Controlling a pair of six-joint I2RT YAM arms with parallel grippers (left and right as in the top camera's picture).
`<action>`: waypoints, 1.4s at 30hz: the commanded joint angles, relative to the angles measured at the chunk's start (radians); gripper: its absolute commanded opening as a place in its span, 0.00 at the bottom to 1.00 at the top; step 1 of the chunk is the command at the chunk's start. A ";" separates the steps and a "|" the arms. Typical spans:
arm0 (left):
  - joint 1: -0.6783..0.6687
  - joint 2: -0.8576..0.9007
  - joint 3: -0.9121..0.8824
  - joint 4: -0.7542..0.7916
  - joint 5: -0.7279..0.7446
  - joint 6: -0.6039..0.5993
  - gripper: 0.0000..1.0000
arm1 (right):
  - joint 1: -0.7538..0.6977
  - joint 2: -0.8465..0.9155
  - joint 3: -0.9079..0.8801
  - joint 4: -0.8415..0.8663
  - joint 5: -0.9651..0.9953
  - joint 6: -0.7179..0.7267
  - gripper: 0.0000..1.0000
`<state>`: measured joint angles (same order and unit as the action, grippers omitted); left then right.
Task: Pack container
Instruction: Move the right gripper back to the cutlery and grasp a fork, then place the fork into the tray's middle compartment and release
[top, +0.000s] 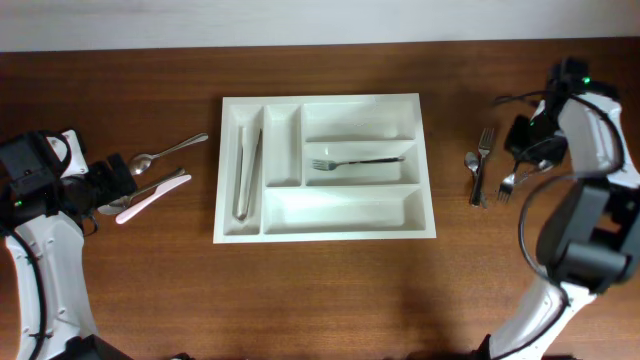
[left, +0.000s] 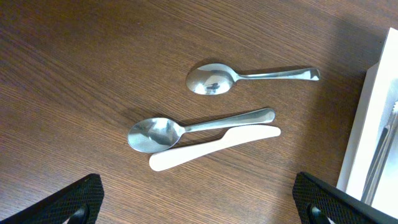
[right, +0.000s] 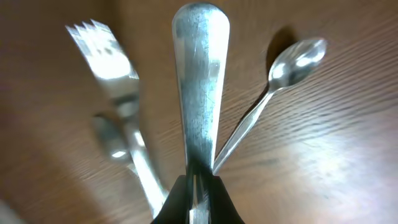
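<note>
From overhead, the large white rectangular plastic cutlery tray (top: 325, 228) lies in the middle of the brown wooden table (top: 330, 300), with both arms well clear of it. Metal tongs (top: 246, 170) lie in its far-left upright compartment and a steel fork (top: 355, 161) lies in the middle long one. The other 3 compartments are bare. The left gripper (top: 120, 188) partly covers the bowl end of the nearer of 2 steel spoons, and its opening is hard to read here. The right gripper (top: 519, 155) is mostly masked by its dark body. It grips a steel utensil (top: 506, 186) whose visible end seems to have tines.

In the left wrist view, only the tips of the left gripper (left: 196, 186) show, cut off at the bottom corners. They are spread wide, above the wood and touching nothing. Ahead lie a far steel spoon (left: 249, 77), a near steel spoon (left: 193, 129) and, just beside it, a white plastic knife (left: 214, 148). The tray wall (left: 367, 118) is cropped at the right.

In the right wrist view, the right gripper (right: 198, 199) is clamped narrow on the utensil's rounded steel handle (right: 200, 87), and its working end is hidden. Behind it, a second steel fork (right: 109, 62) is blurred and a small steel spoon (right: 292, 62) is sharper.
</note>
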<state>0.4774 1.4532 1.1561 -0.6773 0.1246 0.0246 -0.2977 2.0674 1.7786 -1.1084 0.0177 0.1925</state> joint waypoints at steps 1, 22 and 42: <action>0.003 0.005 0.016 -0.001 0.018 -0.010 0.99 | 0.066 -0.132 0.030 -0.003 -0.053 -0.097 0.04; 0.003 0.005 0.016 0.000 0.018 -0.010 0.99 | 0.678 -0.124 0.026 0.094 -0.214 -1.327 0.04; 0.003 0.005 0.016 -0.001 0.018 -0.010 0.99 | 0.658 0.080 0.029 0.066 -0.190 -1.413 0.26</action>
<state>0.4774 1.4532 1.1561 -0.6773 0.1249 0.0246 0.3614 2.1479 1.7996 -1.0428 -0.1734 -1.2137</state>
